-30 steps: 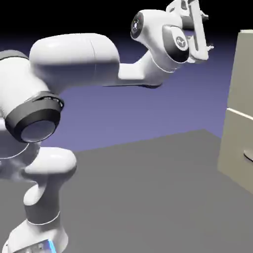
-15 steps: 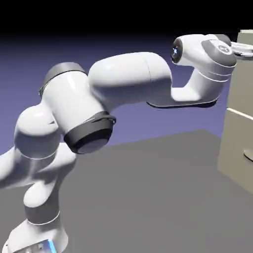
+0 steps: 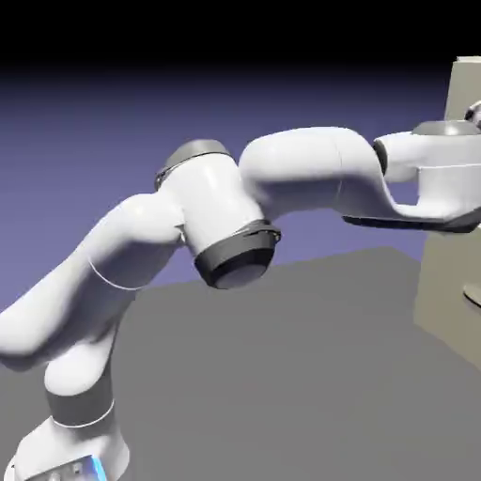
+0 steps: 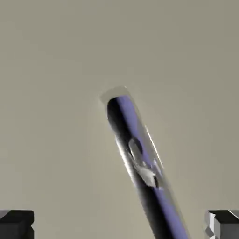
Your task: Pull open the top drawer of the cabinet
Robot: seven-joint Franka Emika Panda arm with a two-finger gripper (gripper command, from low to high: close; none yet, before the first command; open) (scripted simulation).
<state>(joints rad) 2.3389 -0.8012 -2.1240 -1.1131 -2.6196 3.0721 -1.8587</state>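
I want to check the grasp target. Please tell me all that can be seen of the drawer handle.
The handle shows only in the hand view: a thin round bar, glossy like polished metal, mirroring dark and blue-violet. It runs slanted from near the picture's middle down to the bottom edge. One rounded end shows; the other is cut off. Behind it is the flat beige drawer front. It lies between the two grey fingertips, which stand wide apart and do not touch it.

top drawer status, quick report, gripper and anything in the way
Gripper open, fingertips wide apart. Top drawer front fills the hand view, its bar handle between the tips, not gripped. Nothing in the way.
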